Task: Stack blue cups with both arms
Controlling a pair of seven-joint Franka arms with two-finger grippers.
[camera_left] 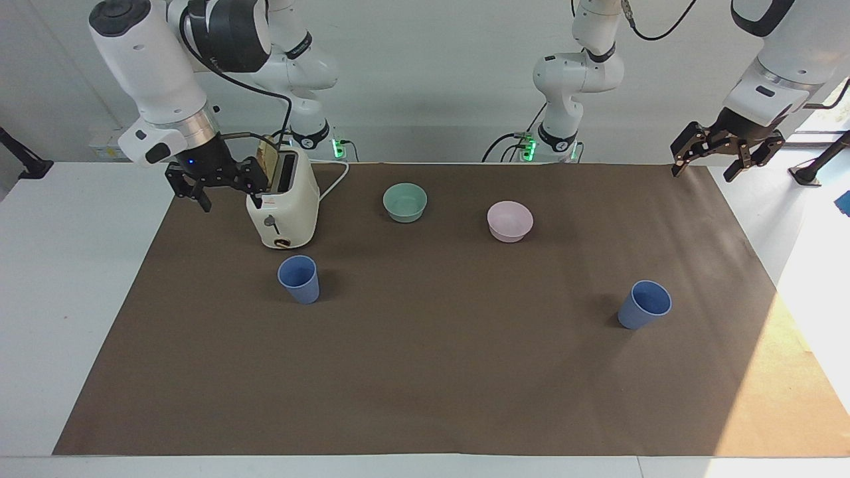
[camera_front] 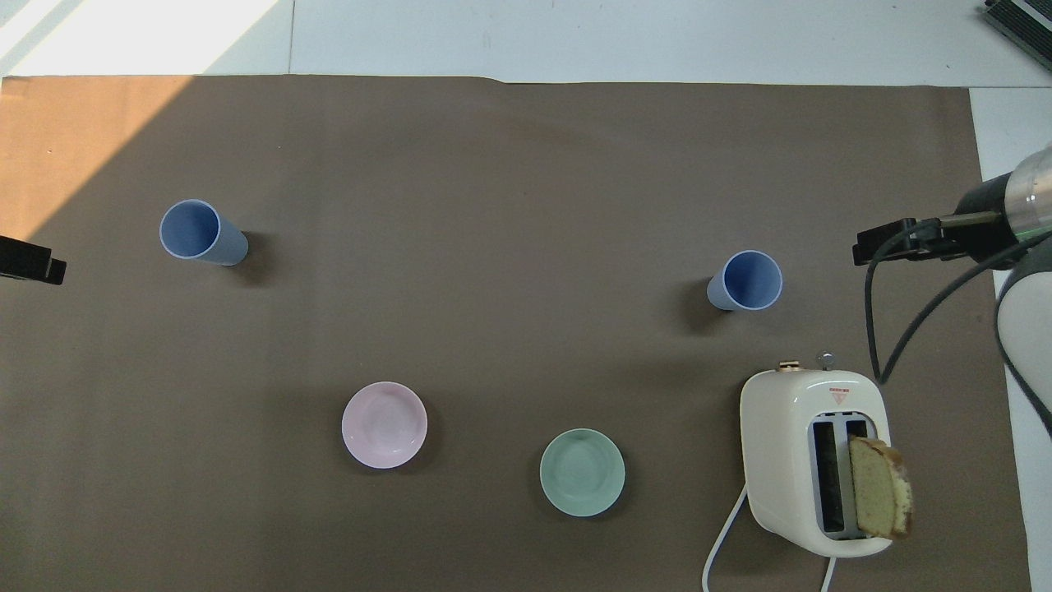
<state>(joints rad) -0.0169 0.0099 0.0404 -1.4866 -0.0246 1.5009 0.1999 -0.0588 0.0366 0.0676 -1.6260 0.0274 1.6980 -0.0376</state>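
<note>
Standing apart: 2 blue cups [camera_left: 299, 279], 2 bowls [camera_left: 405, 202].

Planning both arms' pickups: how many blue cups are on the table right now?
2. One blue cup stands beside the toaster, farther from the robots than it. The other blue cup stands toward the left arm's end, alone. None looks hidden.

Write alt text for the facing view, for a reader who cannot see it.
Two blue cups stand upright and far apart on a brown mat, one near each end, neither held. Nearer the robots sit a mint-green bowl, a pink bowl and a cream toaster holding bread. The right tool hangs open beside the toaster; the left tool hangs open over the mat's corner.
</note>
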